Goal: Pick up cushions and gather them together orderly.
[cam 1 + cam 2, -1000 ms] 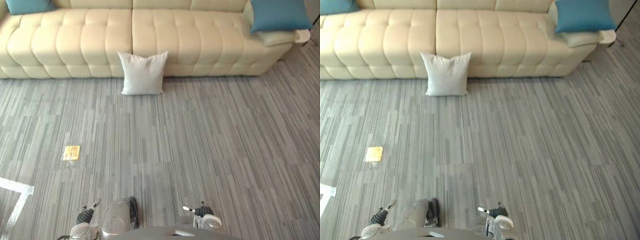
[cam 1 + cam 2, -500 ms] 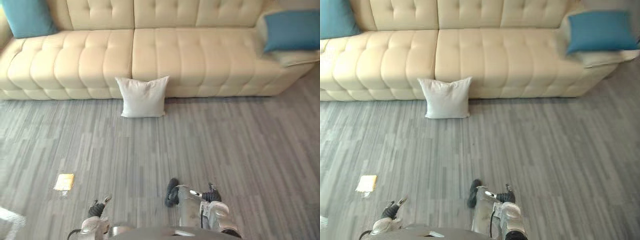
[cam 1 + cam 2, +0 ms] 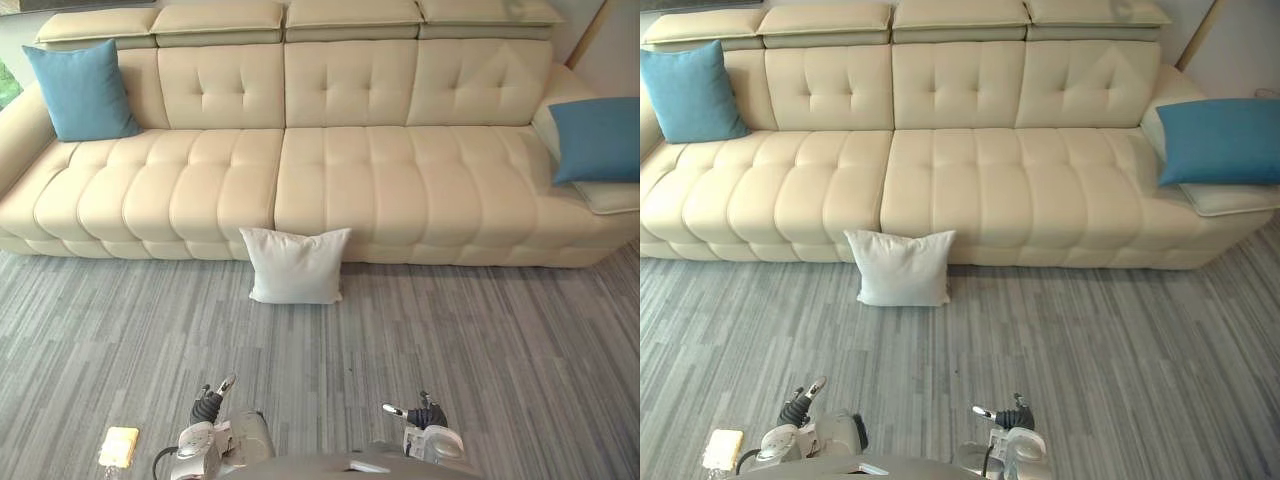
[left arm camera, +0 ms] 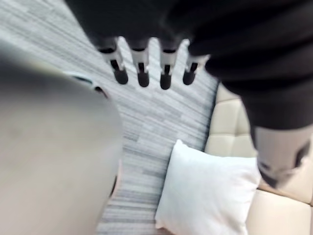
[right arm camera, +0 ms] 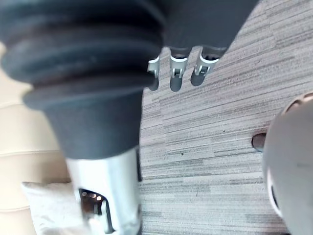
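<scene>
White cushion (image 3: 295, 265) leans upright against the sofa (image 3: 330, 170); left hand (image 4: 140, 66) and right hand (image 5: 177, 73), fingers straight, are holding nothing.

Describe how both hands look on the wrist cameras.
Left hand: silver fingers in a row with dark rounded tips, coming out from under a black cover. Right hand: the same silver, dark-tipped fingers beside a black ribbed cover.

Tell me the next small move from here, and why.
Probably a step forward toward the white cushion, which leans against the sofa front on the floor, out of reach. The left hand and right hand hang open, holding nothing.
</scene>
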